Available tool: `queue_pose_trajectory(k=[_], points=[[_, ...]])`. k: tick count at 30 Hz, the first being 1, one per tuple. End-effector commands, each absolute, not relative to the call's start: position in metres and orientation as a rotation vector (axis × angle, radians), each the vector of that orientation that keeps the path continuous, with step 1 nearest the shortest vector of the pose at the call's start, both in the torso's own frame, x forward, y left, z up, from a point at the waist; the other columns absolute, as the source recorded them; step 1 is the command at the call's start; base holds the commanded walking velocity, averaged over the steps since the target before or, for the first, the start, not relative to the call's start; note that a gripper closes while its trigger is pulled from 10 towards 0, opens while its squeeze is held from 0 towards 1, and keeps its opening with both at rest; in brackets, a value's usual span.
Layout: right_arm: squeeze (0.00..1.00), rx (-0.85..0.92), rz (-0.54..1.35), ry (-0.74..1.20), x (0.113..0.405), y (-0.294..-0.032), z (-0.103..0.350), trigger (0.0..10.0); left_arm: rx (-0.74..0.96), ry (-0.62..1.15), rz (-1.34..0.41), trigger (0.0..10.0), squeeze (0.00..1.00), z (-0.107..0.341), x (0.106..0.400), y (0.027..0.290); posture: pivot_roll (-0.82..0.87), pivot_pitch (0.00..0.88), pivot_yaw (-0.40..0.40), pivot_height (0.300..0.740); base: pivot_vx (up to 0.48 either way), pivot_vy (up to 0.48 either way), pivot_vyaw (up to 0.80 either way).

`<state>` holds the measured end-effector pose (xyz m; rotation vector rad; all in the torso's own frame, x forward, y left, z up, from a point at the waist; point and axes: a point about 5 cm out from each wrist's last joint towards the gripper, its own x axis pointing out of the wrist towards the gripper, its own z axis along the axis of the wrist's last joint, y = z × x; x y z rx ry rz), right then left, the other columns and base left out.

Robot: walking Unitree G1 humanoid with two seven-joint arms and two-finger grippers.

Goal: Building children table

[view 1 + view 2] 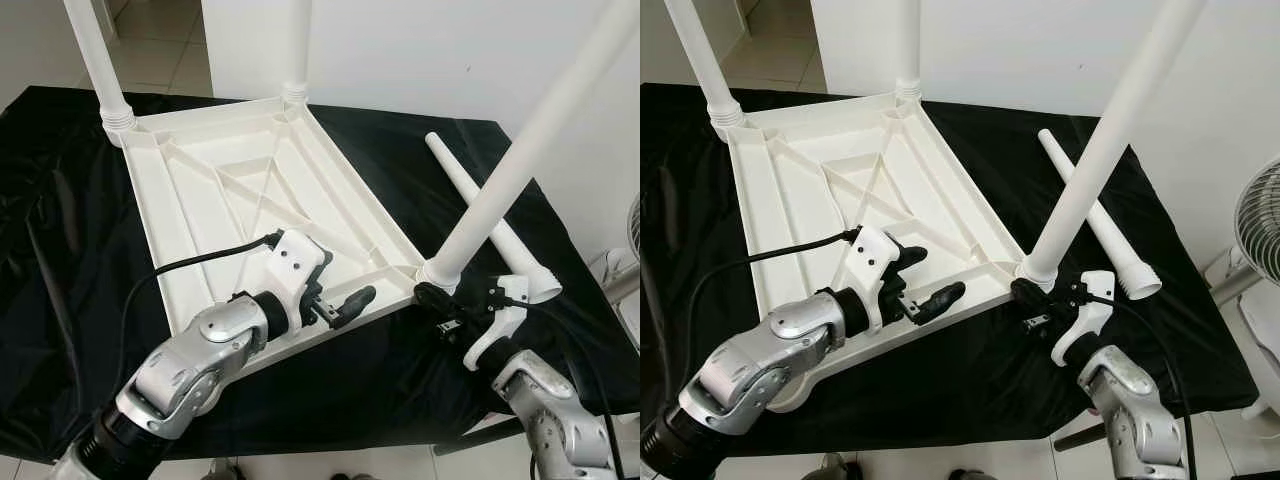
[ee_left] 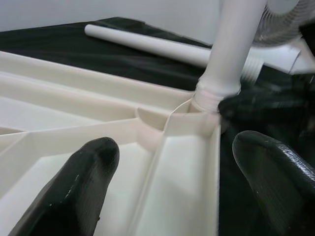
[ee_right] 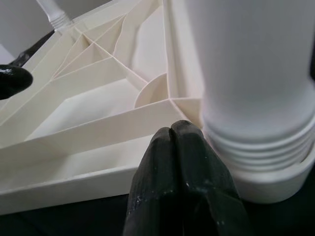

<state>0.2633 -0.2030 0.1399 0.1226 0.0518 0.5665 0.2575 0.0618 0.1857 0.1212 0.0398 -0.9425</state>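
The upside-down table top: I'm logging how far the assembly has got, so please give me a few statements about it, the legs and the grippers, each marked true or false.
1. Three legs stand in corners of the table top. True.
2. The loose leg lies on the floor. False: it lies on the black cloth beside the table top.
3. The right gripper is at the base of the near right leg, fingers shut. True.
4. The left gripper is shut on a leg. False: it is open over the near edge of the table top.
5. All four corners have legs. False: the near left corner has none.
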Motion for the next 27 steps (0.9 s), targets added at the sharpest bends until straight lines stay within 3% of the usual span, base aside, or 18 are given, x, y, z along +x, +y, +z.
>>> queue_pose_trajectory(k=[1,11,16,27], points=[[0.00,0.113,0.571,0.074,0.267,-0.213,0.137,10.0,0.164,0.075,-1.106,10.0,0.00,0.179,0.248,0.055,0.06,0.136,-0.056,0.740,0.000,0.000,0.00],[0.00,0.100,0.532,0.032,0.284,-0.235,0.150,10.0,0.260,0.195,-1.054,10.0,0.00,0.156,0.252,0.053,0.06,0.134,-0.050,0.740,0.000,0.000,0.00],[0.00,0.092,0.462,-0.023,0.297,-0.252,0.159,10.0,0.281,0.246,-0.931,10.0,0.00,0.147,0.268,0.050,0.05,0.127,-0.044,0.740,0.000,0.000,0.00],[0.00,0.100,0.309,-0.120,0.309,-0.270,0.173,10.0,0.270,0.223,-0.889,10.0,0.00,0.156,0.280,0.039,0.05,0.126,-0.038,0.740,0.000,0.000,0.00]])
